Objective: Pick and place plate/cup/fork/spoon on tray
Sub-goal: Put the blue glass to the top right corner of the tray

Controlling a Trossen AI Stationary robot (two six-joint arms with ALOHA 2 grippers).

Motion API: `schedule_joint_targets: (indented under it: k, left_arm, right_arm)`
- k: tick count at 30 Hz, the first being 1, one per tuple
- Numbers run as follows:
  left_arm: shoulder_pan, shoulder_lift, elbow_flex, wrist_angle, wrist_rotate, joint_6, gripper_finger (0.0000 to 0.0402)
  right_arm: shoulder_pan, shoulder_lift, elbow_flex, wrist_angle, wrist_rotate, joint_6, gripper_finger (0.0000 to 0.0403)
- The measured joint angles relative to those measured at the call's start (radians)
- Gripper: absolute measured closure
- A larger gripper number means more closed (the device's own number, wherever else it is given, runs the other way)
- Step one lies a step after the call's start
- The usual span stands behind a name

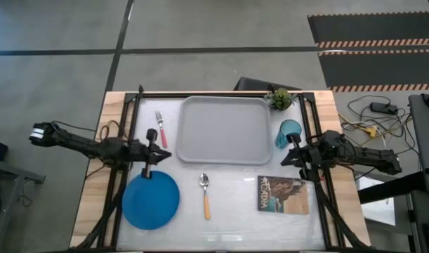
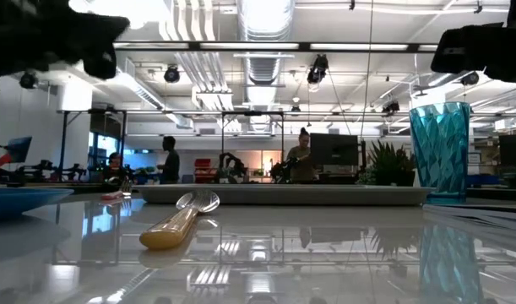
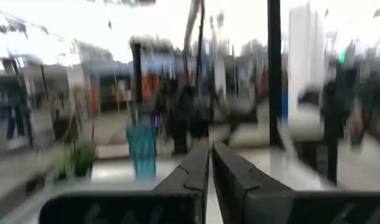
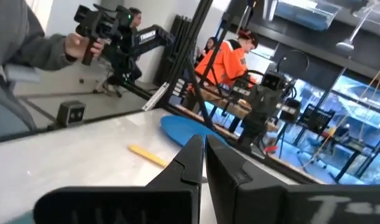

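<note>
The grey tray [image 1: 221, 130] lies at the table's far middle. The pink-handled fork [image 1: 161, 126] lies left of it. The blue plate [image 1: 151, 200] lies near left, and the orange-handled spoon [image 1: 206, 193] lies right of it. The teal cup [image 1: 289, 132] stands upright by the tray's right rim. My left gripper [image 1: 166, 156] hovers shut between fork and plate. My right gripper [image 1: 287, 159] hovers shut just near of the cup. Both are empty. The shut fingers show in the left wrist view [image 3: 210, 167] and the right wrist view [image 4: 202, 157].
A small potted plant [image 1: 279, 98] stands at the tray's far right corner. A brown picture-covered book [image 1: 282, 195] lies near right. Black frame rails run along the table's left and right sides. A person's hand holds a device beyond the table [image 4: 84, 40].
</note>
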Motion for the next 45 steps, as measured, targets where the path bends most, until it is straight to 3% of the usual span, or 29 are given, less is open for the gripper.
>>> schedule_joint_targets:
  k: [5,9,14,28,36,38,42,45]
  left_arm:
    - [0.0,0.0,0.0,0.179,0.0,-0.001,0.0398]
    - [0.0,0.0,0.004,0.233,0.0,-0.001,0.0398]
    - [0.0,0.0,0.024,0.232,-0.018,0.012,0.0398]
    - [-0.002,0.049,0.131,0.247,-0.035,0.009,0.0398]
    - [-0.001,0.023,0.138,0.249,-0.085,0.042,0.0398]
    - [-0.001,0.012,0.137,0.249,-0.086,0.042,0.0398]
    - [-0.001,-0.006,0.137,0.249,-0.086,0.064,0.0398]
    - [-0.001,-0.011,0.134,0.249,-0.086,0.116,0.0398]
  right_arm:
    - [0.0,0.0,0.0,0.104,0.0,0.331,0.0394]
    - [0.0,0.0,0.0,0.257,0.002,0.457,0.0394]
    - [0.0,0.0,0.005,0.408,0.001,0.428,0.0394]
    - [0.0,0.0,0.09,0.415,0.001,0.557,0.0394]
    - [0.0,0.0,0.094,0.422,0.008,0.489,0.0394]
    - [0.0,0.0,0.094,0.435,0.1,0.47,0.0394]
    - [0.0,0.038,0.104,0.429,0.48,0.554,0.0394]
    - [0.0,0.101,0.15,0.37,0.517,0.515,0.0394]
